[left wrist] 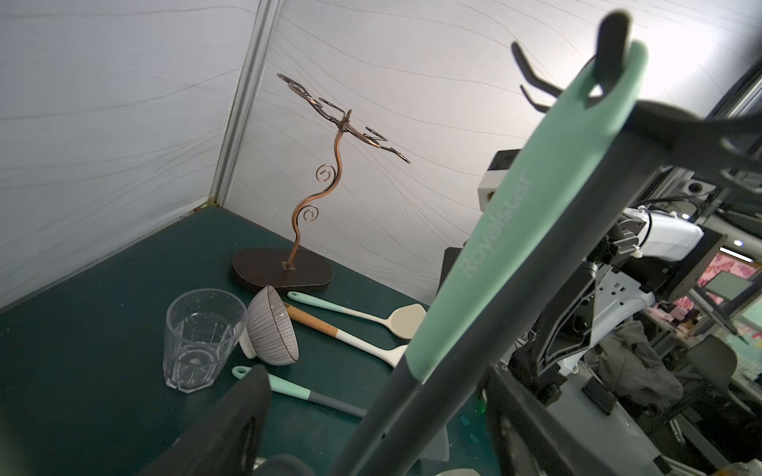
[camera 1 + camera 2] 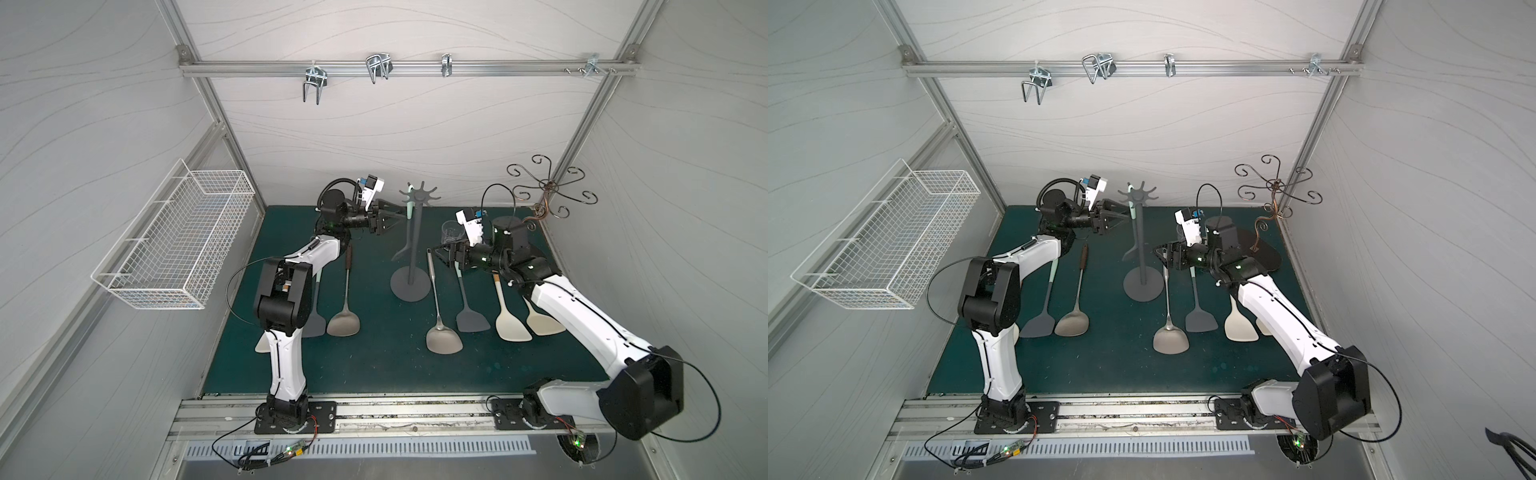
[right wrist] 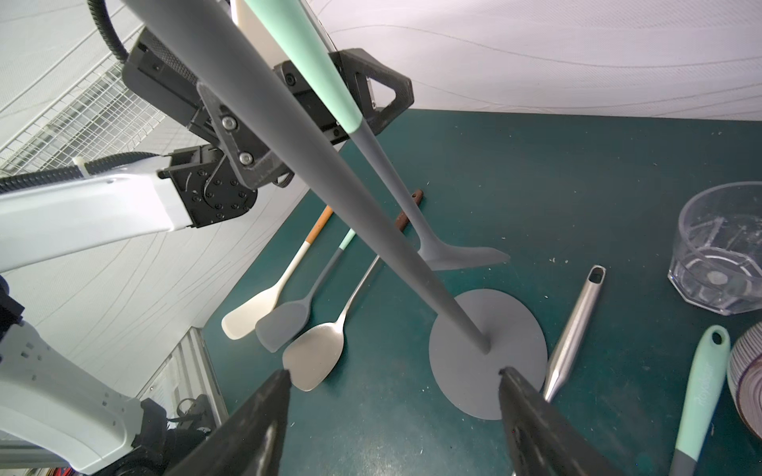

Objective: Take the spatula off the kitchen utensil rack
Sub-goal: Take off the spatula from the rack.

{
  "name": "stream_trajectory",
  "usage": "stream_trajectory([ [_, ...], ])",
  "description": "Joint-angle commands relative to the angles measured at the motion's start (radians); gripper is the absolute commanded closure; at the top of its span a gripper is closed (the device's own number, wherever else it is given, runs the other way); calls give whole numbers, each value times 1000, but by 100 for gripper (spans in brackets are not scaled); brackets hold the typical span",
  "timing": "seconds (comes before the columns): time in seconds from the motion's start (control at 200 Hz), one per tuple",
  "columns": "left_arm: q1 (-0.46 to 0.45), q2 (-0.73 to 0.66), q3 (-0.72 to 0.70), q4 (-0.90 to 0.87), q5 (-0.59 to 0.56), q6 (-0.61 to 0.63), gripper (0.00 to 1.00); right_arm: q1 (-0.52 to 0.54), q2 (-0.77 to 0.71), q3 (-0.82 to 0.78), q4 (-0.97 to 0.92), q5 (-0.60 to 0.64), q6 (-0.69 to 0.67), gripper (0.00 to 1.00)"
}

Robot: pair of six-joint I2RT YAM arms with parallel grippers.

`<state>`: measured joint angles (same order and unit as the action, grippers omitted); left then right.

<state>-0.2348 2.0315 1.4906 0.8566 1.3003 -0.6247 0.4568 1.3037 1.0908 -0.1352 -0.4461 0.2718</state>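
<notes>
Left wrist view: the spatula [image 1: 515,230] is hanging by its eyelet on the kitchen utensil rack [image 1: 616,29], the open left gripper [image 1: 375,371] is straddling its handle ready to lift, and the right gripper [image 3: 394,373] is hovering open, empty, near the pole [image 3: 330,173].
</notes>
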Motion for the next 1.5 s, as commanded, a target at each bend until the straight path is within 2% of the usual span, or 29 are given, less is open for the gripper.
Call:
stream_trajectory([
  [0.0,-10,27,61,105,56,-45,21,0,8,4,47,-25,-17,21],
  [0.09,-10,48,85,132,74,-75,24,0,0,-5,41,-29,-14,22],
  [0.27,-29,104,147,270,115,-222,29,2,2,-11,29,-37,-14,22],
  [0.365,-31,108,150,287,124,-239,31,2,2,-7,23,-37,-17,22],
  [0.595,-32,92,140,289,143,-242,47,1,21,4,20,-48,-18,22],
  [0.815,-35,67,95,277,153,-208,53,0,37,1,23,-55,-15,22],
  [0.905,-35,65,89,269,155,-204,60,2,41,7,21,-59,-14,22],
  [1.121,-31,22,30,274,140,-189,63,2,45,9,21,-65,-11,22],
  [1.331,-25,-36,-48,204,113,-96,70,2,51,3,27,-76,-1,22],
  [1.496,-26,-62,-72,198,104,-92,72,2,50,-5,38,-83,12,22],
])
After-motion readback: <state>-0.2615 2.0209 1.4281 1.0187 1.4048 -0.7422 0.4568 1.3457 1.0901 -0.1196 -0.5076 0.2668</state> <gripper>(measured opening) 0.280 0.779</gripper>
